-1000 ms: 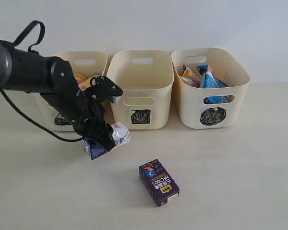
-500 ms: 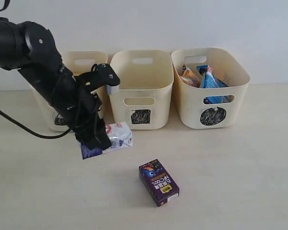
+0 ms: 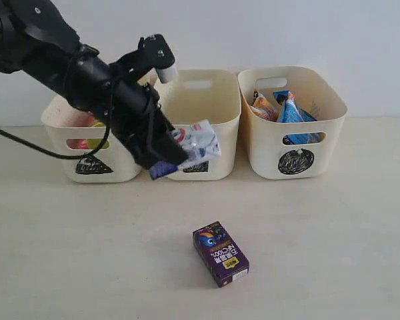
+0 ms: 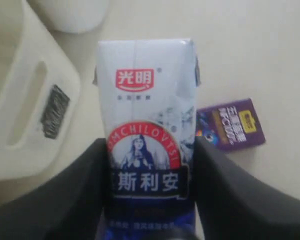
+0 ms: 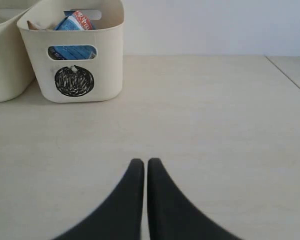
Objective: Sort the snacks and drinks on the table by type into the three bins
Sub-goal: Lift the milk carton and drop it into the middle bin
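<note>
Two fingers [image 4: 80,195] of my left gripper [image 3: 177,150] pinch the blue-and-white carton [image 3: 199,141] by its dark blue end, one on each side. The white end, with a red logo, sticks out past the tips. The carton [image 4: 147,100] is off the table [image 3: 320,253], tilted, white end up and to the right. It sits in front of the near wall of the middle bin [image 3: 217,107], below the rim, and partly covers that bin's black square mark. I can't tell whether it touches the wall.

My left arm comes in from the far left, crossing over the left bin [image 3: 60,113], which carries the triangle mark. Something red and yellow-green shows through its handle slot, too small to name.

The purple carton [image 3: 220,254] lies flat on the table, near side, centre, well apart from all three bins. It also shows in my left wrist view [image 4: 231,124], beyond the held carton.

The right bin [image 3: 267,150], marked with a circle, holds a blue foil bag [image 3: 292,113] and an orange bag [image 3: 261,107].

My right gripper [image 5: 140,167] has its fingers pressed together and empty, low over bare table. It is well apart from the right bin [image 5: 107,50] and out of the exterior view.
</note>
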You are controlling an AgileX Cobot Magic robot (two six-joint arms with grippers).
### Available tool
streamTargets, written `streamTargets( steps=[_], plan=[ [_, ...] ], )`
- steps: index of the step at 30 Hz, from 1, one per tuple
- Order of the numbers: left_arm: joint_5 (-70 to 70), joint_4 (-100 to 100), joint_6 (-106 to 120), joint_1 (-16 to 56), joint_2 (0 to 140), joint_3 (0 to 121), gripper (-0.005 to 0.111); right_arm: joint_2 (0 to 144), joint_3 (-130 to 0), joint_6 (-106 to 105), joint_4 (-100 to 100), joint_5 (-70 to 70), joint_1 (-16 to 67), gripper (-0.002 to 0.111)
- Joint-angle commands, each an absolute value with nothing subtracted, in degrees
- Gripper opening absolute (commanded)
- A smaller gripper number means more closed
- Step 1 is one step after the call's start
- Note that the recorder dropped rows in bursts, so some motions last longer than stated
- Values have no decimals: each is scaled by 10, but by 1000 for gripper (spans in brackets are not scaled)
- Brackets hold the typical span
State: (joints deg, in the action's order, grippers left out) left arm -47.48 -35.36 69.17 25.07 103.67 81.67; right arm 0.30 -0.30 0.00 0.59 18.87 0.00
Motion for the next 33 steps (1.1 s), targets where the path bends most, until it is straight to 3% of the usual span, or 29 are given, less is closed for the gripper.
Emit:
streamTargets(
  steps=[1,8,21,27,29,33],
  plan=[
    [-402,-407,696,254,1027,850,4,0,0,0,6,185,0,0],
    [-286,-461,696,254,1033,886,4,0,0,0,6,185,0,0],
    [-213,-461,632,252,1190,1032,4,0,0,0,6,185,0,0],
    [-193,-461,624,252,1218,1040,4,0,0,0,6,185,0,0],
    [-193,-451,624,252,1221,1040,12,0,0,0,6,185,0,0],
    [-193,-452,624,252,1222,1040,47,0,0,0,6,185,0,0]
  ],
)
